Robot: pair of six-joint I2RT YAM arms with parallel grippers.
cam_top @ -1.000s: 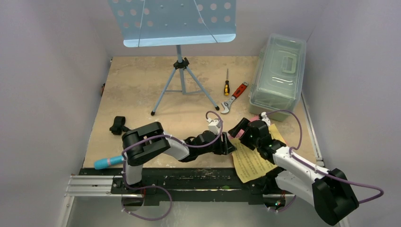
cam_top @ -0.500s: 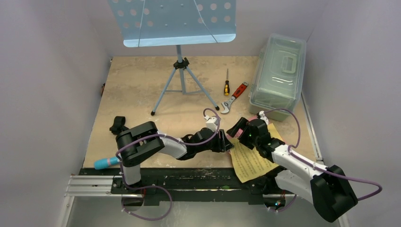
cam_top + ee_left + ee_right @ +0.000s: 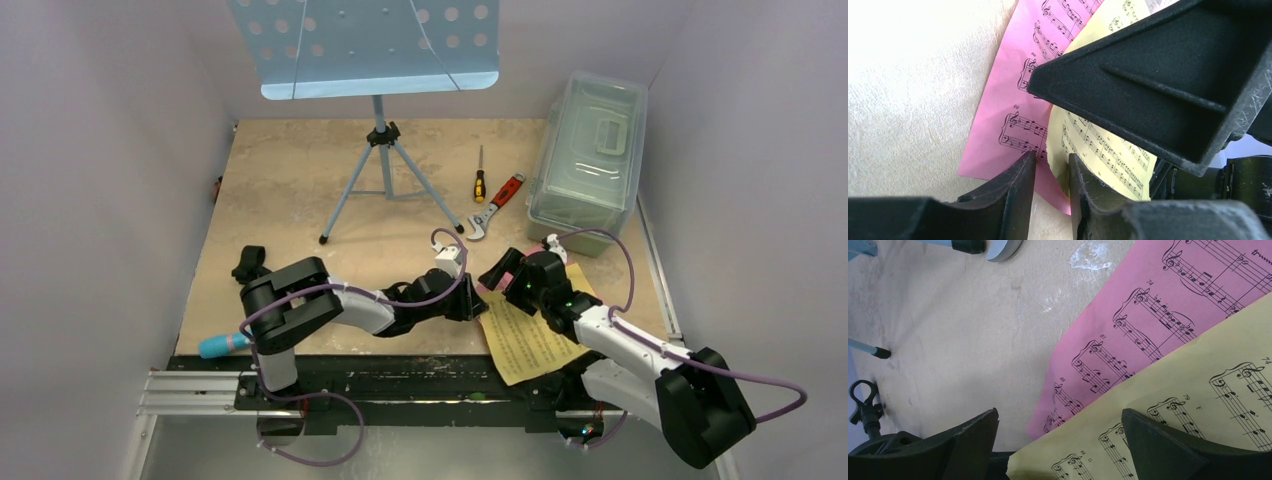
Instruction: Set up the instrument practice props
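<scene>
Top view: translucent lidded plastic box (image 3: 588, 150), shut, contents unclear, far right. Left wrist: left gripper (image 3: 1050, 160), narrowly parted, straddles the yellow sheet-music page's (image 3: 1098, 145) curled edge atop the pink page (image 3: 1008, 100). Right wrist: right gripper (image 3: 1059, 413) gapes above both smooth sheets.

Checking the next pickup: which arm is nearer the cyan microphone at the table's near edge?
Left. The left arm has its base and elbow just right of the cyan microphone; the right arm lies far to its right.
</scene>
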